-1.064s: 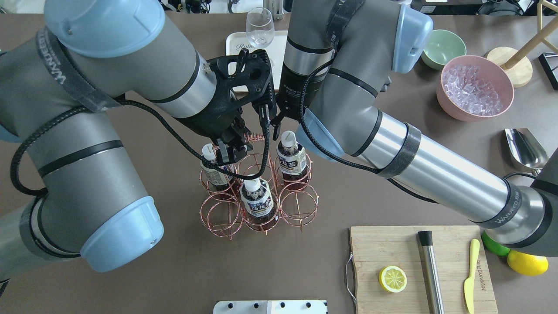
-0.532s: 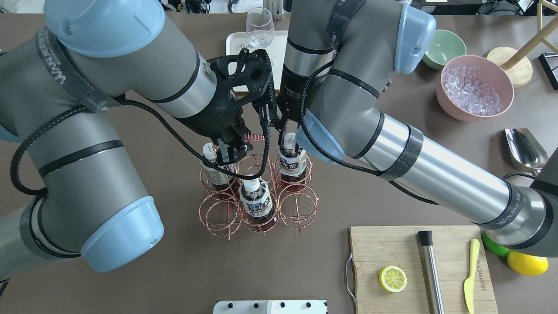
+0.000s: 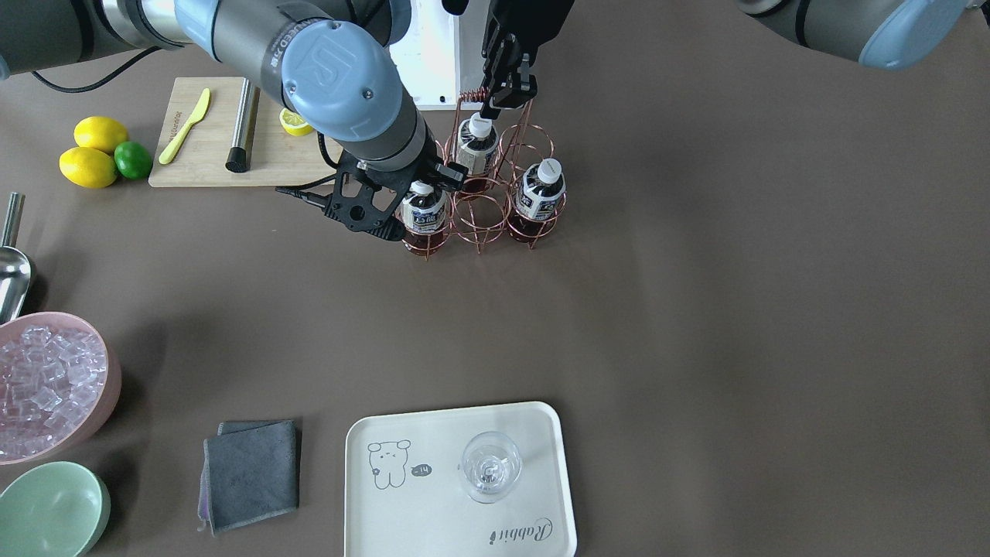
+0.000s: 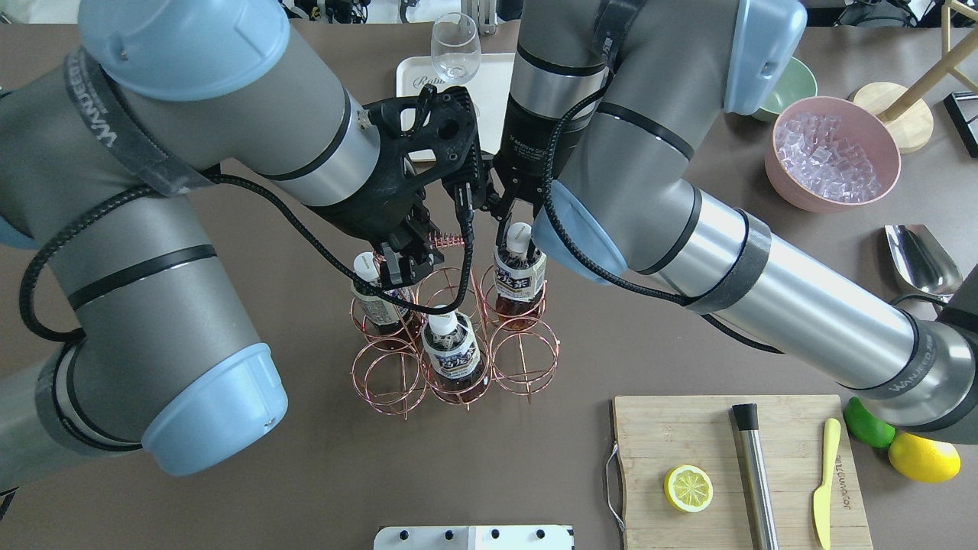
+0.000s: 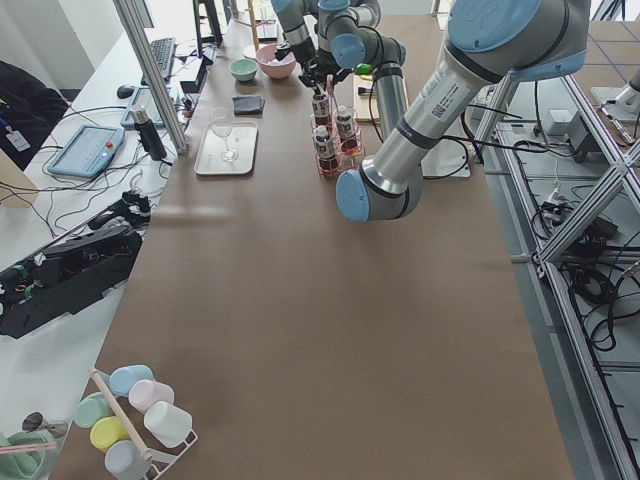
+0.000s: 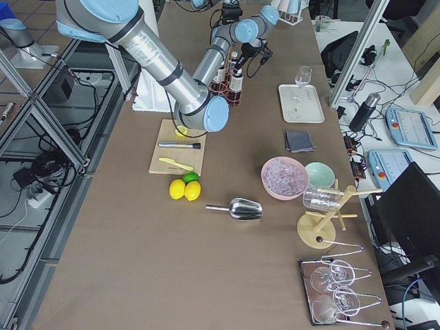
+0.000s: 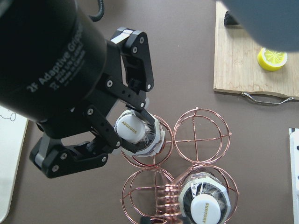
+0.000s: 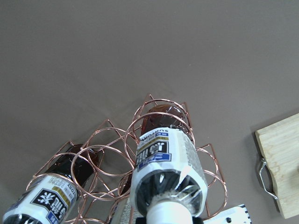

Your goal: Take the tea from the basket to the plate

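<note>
At the far right corner ring of the basket [image 4: 525, 359], the tea [image 4: 520, 275] is kept upright, long axis vertical, cap up, the cap clamped by the right gripper [image 7: 132, 129], the twisted handle [image 4: 447, 243] pinched by the left gripper [image 4: 416, 263].

The near right arm [image 6: 165, 69] reaches to the far end of the table [image 6: 137, 261], where a copper wire basket [image 6: 220, 89] holds tea bottles [image 6: 236, 82]. Right of it sits a cream tray [image 6: 306, 111] with a wine glass [image 6: 300, 75]; nearer lie a cutting board [image 6: 193, 157] and a pink ice bowl [image 6: 264, 177].
</note>
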Robot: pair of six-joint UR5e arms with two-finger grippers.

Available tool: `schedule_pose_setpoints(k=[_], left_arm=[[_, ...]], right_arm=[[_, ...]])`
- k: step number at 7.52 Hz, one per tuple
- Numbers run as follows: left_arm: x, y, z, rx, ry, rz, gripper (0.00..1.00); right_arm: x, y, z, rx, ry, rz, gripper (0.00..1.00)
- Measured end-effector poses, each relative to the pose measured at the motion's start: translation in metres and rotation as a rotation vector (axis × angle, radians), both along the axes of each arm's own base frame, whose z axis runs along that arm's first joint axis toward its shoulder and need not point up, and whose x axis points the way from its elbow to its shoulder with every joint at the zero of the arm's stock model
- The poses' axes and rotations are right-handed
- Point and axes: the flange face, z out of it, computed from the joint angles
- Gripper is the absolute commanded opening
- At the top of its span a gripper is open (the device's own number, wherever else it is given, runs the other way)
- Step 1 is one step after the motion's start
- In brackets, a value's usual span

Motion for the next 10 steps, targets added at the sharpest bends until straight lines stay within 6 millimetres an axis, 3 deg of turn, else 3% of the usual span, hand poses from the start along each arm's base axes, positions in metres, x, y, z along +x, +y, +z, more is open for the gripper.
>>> schedule_pose_setpoints(k=[3,5,6,8,9,10], left_arm=[[-0.001,0.0,0.001,0.001,0.0,0.0,0.0],[-0.004,-0.001,0.001,0.002,0.001,-0.005,0.0],[-0.007,-0.003,0.001,0.001,0.001,-0.011,0.0],[-0.012,-0.008,0.002,0.001,0.001,-0.023,0.0],[-0.02,-0.015,0.002,0.0,0.001,-0.041,0.0],[-0.033,-0.023,0.001,-0.005,0.008,-0.056,0.0]], right_arm=[[0.062,0.0,-0.037,-0.003,0.004,0.068,0.0],[0.095,-0.023,-0.058,0.024,-0.01,0.103,0.0],[0.107,-0.05,-0.06,0.051,-0.013,0.106,0.0],[0.11,-0.13,-0.059,0.093,-0.02,0.111,0.0],[0.103,-0.176,-0.045,0.121,-0.039,0.123,0.0],[0.092,-0.209,-0.021,0.146,-0.055,0.127,0.0]])
